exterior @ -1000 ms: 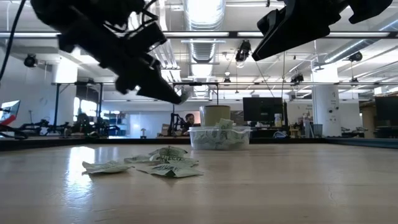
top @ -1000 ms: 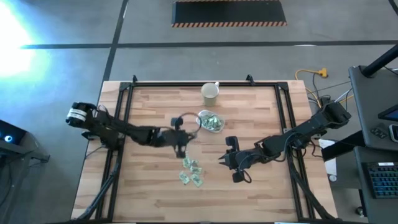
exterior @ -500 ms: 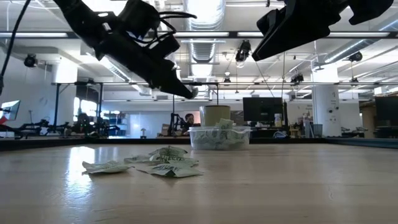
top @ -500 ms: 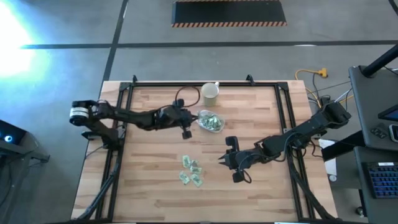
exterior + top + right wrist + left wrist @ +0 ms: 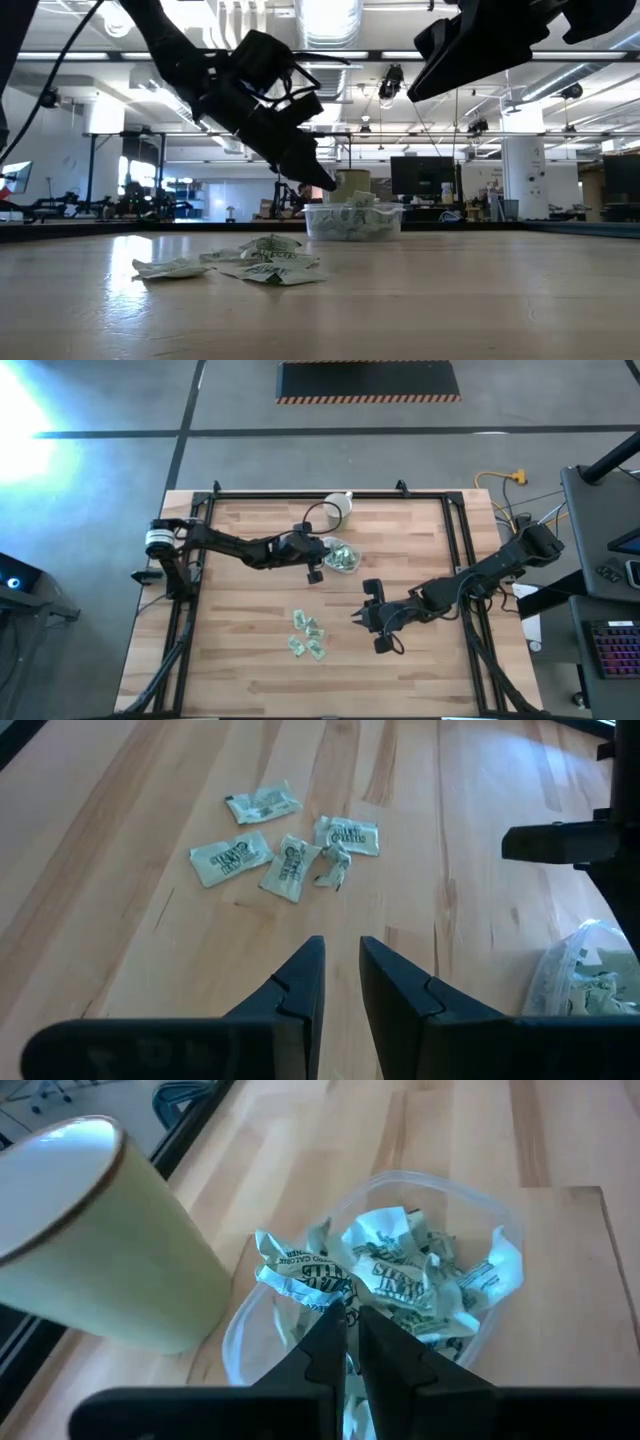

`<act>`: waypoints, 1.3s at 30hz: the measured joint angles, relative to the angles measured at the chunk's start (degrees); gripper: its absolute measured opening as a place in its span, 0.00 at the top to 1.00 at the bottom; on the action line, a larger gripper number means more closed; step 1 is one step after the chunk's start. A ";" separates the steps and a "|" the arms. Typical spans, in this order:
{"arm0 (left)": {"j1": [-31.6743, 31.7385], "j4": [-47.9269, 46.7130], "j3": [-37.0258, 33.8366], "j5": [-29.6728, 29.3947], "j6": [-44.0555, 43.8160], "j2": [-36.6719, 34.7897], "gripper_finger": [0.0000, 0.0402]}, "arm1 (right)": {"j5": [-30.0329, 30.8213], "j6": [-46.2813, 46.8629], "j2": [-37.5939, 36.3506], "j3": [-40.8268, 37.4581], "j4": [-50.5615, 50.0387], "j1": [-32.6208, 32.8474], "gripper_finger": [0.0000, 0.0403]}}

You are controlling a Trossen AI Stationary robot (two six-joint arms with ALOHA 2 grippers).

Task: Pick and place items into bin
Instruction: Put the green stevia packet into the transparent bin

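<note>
Taking the bin (image 5: pixel 341 556) as the landmark and working outward from the near edge of the table: nearest, and well short of the bin, lies the small cluster of loose packets (image 5: pixel 307 635), about five of them flat on the table (image 5: pixel 240 660), not yet collected. Just to the right of that cluster, also nearer than the bin, the right gripper (image 5: pixel 366 617) hangs where it was a second ago, its fingers slightly apart and holding nothing, pointed at the loose packets in its wrist view.

The change is all on the left arm. A second ago its gripper was over bare wood between the cluster and the bin; half a second ago it had risen to the bin's left side; now the left gripper (image 5: pixel 346 1342) sits right at the bin's left rim, tips nearly together over the heap of packets already inside. A crinkled packet (image 5: pixel 295 1272) sits against the fingertips, but whether it is pinched or already resting on the heap cannot be told.

That reads as a delivery arriving, so release looks like the step in hand, with the cluster remaining.

Just beyond the bin stands the cream cup (image 5: pixel 340 506)
</note>
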 joint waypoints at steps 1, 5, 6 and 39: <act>0.00 -0.01 0.36 0.00 0.02 0.39 0.97 | 0.00 0.01 0.00 -0.18 -0.01 0.01 0.86; 0.39 -0.46 1.10 -0.01 0.07 1.06 0.97 | 0.00 0.17 0.01 -0.75 -0.04 0.02 0.86; 0.55 -0.54 1.10 -0.01 0.13 1.06 0.97 | 0.00 0.19 0.00 -0.80 0.03 0.02 0.86; -12.81 -23.12 -8.22 0.71 -8.58 -23.86 0.57 | 0.07 -1.90 0.51 -3.07 9.83 -0.35 0.86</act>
